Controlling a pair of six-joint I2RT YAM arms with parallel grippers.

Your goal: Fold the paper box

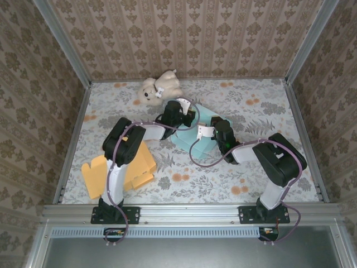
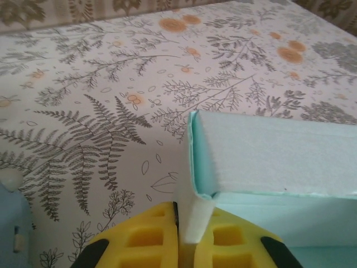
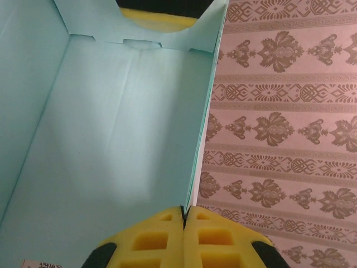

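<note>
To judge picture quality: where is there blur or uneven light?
Left wrist: the left fingers look soft, the paper box edge sharp. Right wrist: a pale bright patch inside the box, its left panel dimmer. Top external: even light, no glare.

Light: bright, even, diffuse, from above.
Shadows: faint, soft-edged, short on the table.
Glare: pale bright patch inside the paper box, right wrist view.
Focus: far wall blurred, left wrist view.

We find the paper box at the middle of the table. A plush bear lies behind it. A flattened cardboard box lies near-left, beside the left arm.
</note>
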